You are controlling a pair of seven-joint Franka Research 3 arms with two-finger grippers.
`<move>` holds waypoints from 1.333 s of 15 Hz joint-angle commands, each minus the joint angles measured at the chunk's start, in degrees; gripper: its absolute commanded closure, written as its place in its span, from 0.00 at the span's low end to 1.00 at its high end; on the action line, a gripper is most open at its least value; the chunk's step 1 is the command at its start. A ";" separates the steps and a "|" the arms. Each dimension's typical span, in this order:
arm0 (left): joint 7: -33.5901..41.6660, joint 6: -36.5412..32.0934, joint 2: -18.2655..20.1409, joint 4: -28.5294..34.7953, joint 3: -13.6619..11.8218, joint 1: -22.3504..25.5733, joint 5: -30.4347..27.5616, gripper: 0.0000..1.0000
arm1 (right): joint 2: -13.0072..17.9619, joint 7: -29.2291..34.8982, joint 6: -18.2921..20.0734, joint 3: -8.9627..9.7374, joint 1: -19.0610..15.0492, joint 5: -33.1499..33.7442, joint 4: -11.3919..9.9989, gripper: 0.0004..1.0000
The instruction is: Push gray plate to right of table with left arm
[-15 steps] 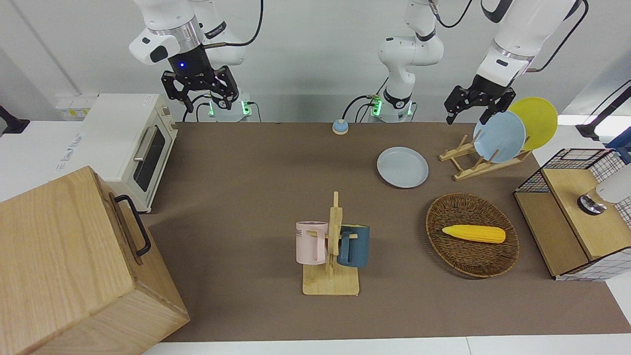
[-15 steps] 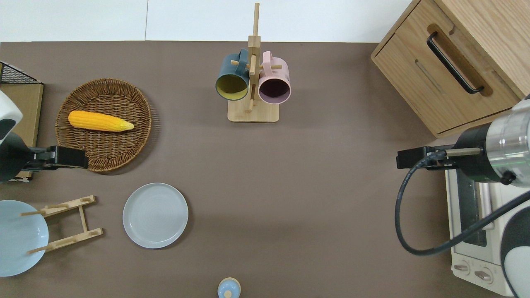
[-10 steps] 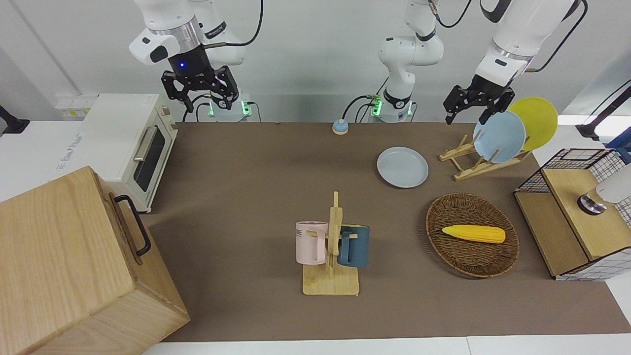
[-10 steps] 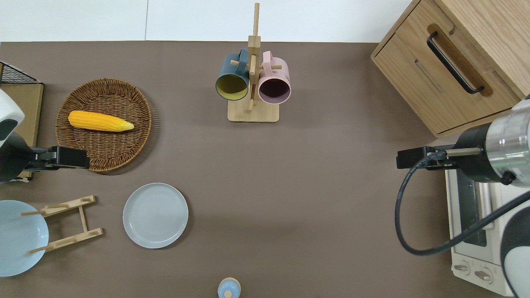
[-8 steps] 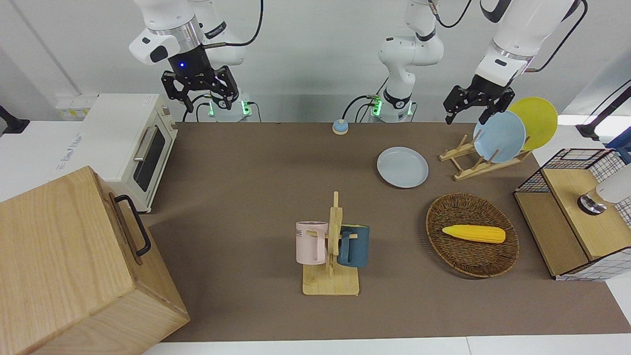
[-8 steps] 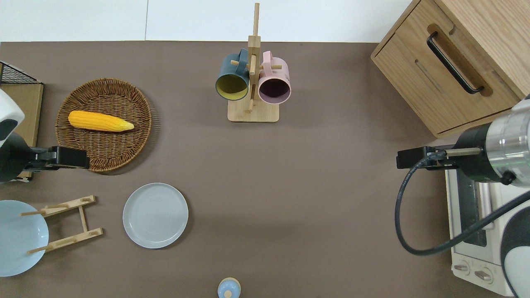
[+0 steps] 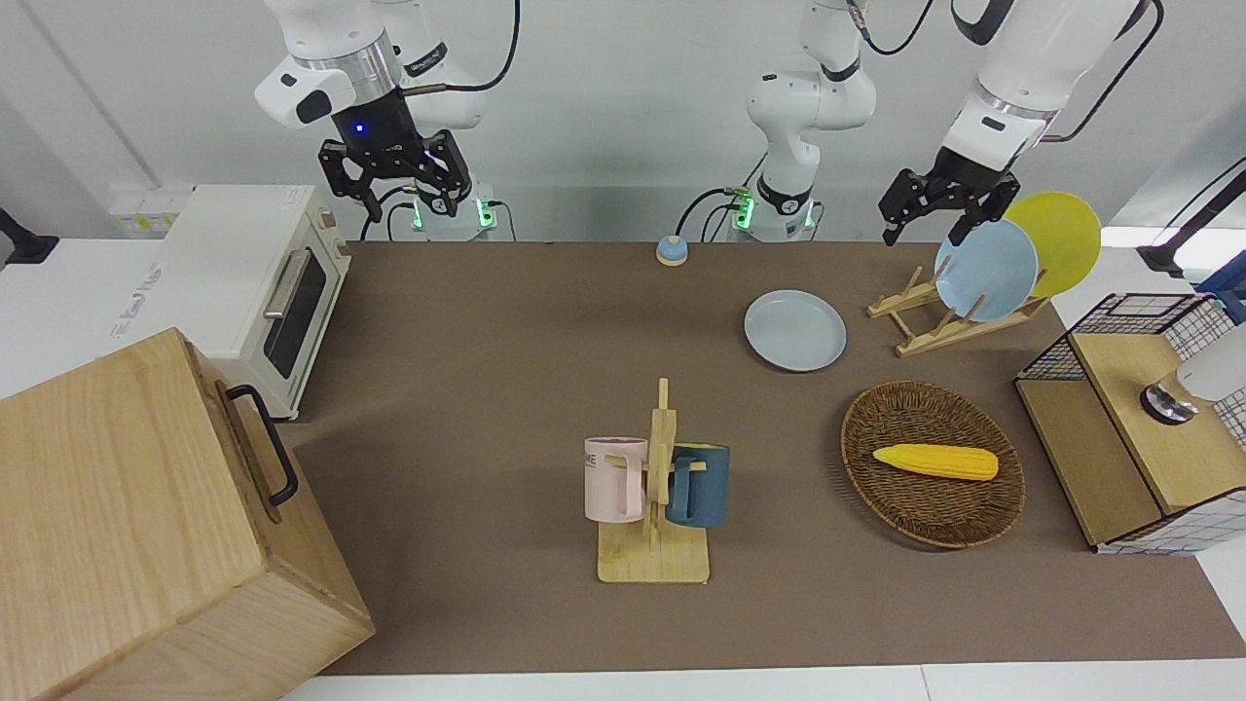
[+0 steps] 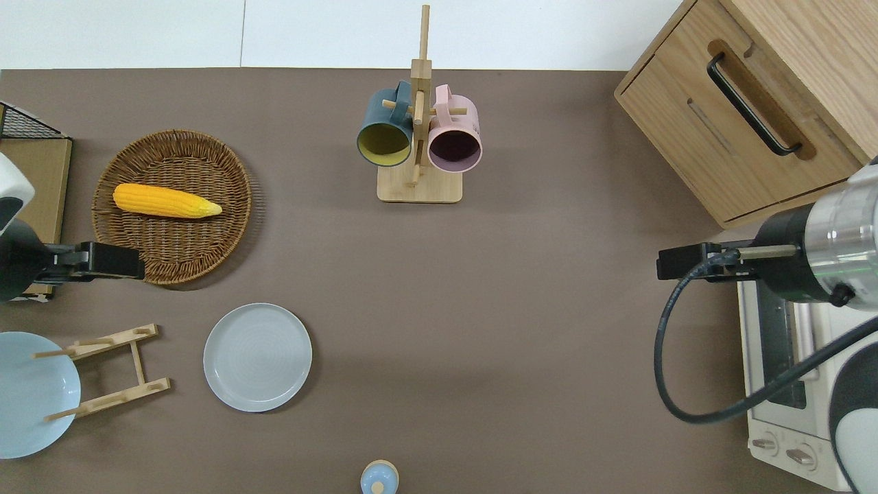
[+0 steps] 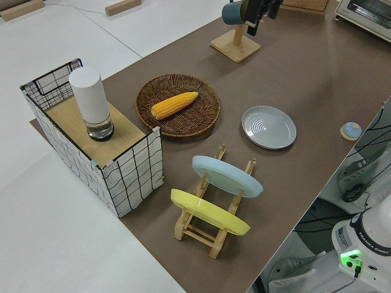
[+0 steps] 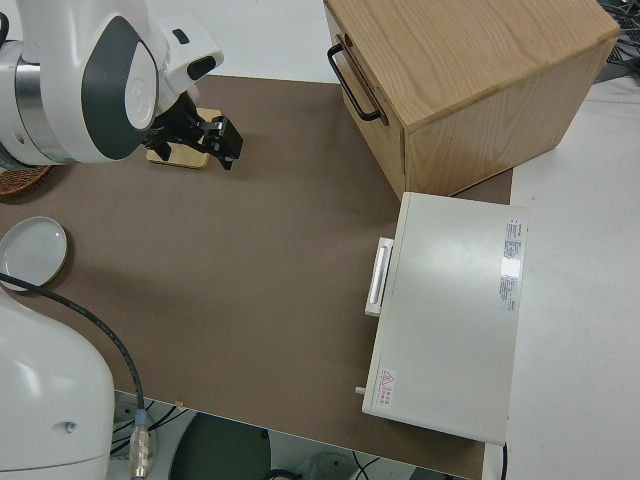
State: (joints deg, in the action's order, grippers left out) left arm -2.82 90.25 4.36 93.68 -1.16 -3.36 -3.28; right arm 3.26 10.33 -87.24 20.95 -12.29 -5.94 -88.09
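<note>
From across the table, the gray plate point(image 7: 795, 330) lies flat on the table point(image 7: 506, 321), toward the left arm's end, just beside the wooden dish rack point(image 7: 934, 316) and nearer to the robots than the wicker basket point(image 7: 932, 462). The left gripper point(image 7: 933, 212) hangs high, fingers spread and holding nothing. The right arm is parked, its gripper point(image 7: 394, 180) also splayed and empty.

Looking straight down, the gray plate point(image 8: 257, 357) sits clear of the dish rack point(image 8: 110, 370) and the basket point(image 8: 173, 206), apart from both. The left gripper point(image 8: 103, 261) is up over the basket's edge. The plate is round, so it has no long axis and points nowhere; it rests rim up.

From the left end, the plate point(image 9: 269, 127) shows a low raised rim. I reckon that is the risk: a finger set too high may ride over the rim, or press down and tip it. An off-centre push could send it curving toward the small blue bell point(image 9: 350, 129), and on its way down the gripper could clip the sky-blue plate point(image 9: 227, 176) leaning in the rack.

From beside the right arm, most of the plate point(image 10: 32, 252) shows.
</note>
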 commanded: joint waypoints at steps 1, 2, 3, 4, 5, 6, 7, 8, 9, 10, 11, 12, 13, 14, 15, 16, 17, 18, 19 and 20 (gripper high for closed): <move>0.36 -1.04 0.30 -0.43 -0.07 0.11 1.35 0.01 | -0.36 0.12 0.31 0.23 -0.37 -0.92 0.81 0.00; 0.36 -1.04 0.38 -0.34 -0.07 0.20 1.35 0.01 | -0.36 0.12 0.31 0.23 -0.37 -0.92 0.81 0.00; 0.36 -1.13 0.39 -0.34 -0.07 0.11 1.35 0.01 | -0.36 0.12 0.31 0.23 -0.37 -0.92 0.81 0.00; 0.27 -1.30 0.39 -0.34 -0.07 0.20 1.35 0.01 | -0.36 0.12 0.31 0.23 -0.37 -0.92 0.81 0.00; 0.27 -1.39 0.39 -0.34 -0.07 0.11 1.35 0.01 | -0.36 0.12 0.31 0.23 -0.37 -0.92 0.81 0.00; 0.27 -1.48 0.56 -0.25 -0.07 0.11 1.35 0.01 | -0.36 0.12 0.31 0.23 -0.37 -0.92 0.81 0.00; -0.25 -1.83 0.56 -0.16 -0.07 0.11 1.35 0.01 | -0.36 0.12 0.31 0.23 -0.37 -0.92 0.81 0.00; -1.21 -1.83 0.91 0.27 -0.07 0.11 1.35 0.01 | -0.36 0.12 0.31 0.23 -0.37 -0.92 0.81 0.00; -1.31 -1.92 1.00 0.45 -0.07 0.11 1.35 0.01 | -0.36 0.12 0.31 0.14 -0.37 -0.92 0.81 0.00; -1.31 -1.92 1.18 0.71 -0.07 0.11 1.35 0.01 | -0.36 0.12 0.31 0.23 -0.37 -0.92 0.81 0.00; -1.40 -1.92 1.35 1.07 -0.07 0.11 1.35 0.01 | -0.36 0.12 0.31 0.23 -0.37 -0.92 0.81 0.00; -1.31 -1.83 1.79 1.77 -0.07 0.20 1.35 0.01 | -0.36 0.12 0.31 0.23 -0.37 -0.92 0.81 0.00; -1.40 -1.83 2.14 2.21 -0.07 0.20 1.35 0.01 | -0.36 0.12 0.31 0.23 -0.37 -0.92 0.81 0.00; -1.40 -1.83 2.23 2.47 -0.16 0.20 1.35 0.01 | -0.36 0.12 0.31 0.23 -0.37 -0.92 0.81 0.00; -1.40 -1.83 2.32 2.56 -0.16 0.20 1.35 0.01 | -0.36 0.12 0.31 0.23 -0.37 -0.92 0.81 0.00; -1.40 -1.92 2.23 2.56 -0.16 0.20 1.35 0.01 | -0.36 0.12 0.31 0.23 -0.37 -0.92 0.81 0.00; -1.40 -1.92 2.23 2.56 -0.16 0.20 1.35 0.01 | -0.36 0.12 0.31 0.23 -0.37 -0.92 0.81 0.00; -1.40 -1.92 2.23 2.56 -0.16 0.20 1.35 0.01 | -0.36 0.12 0.31 0.23 -0.37 -0.92 0.81 0.00; -1.40 -1.92 2.23 2.56 -0.16 0.20 1.35 0.01 | -0.36 0.12 0.31 0.23 -0.37 -0.92 0.81 0.00; -1.40 -1.92 2.32 2.56 -0.16 0.20 1.35 0.01 | -0.36 0.12 0.31 0.23 -0.37 -0.92 0.81 0.00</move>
State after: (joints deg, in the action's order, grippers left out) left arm -3.48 88.71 4.93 94.44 -1.41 -3.30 -3.28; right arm 3.26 10.33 -87.24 20.95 -12.29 -5.94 -88.09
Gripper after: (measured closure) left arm 0.004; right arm 0.004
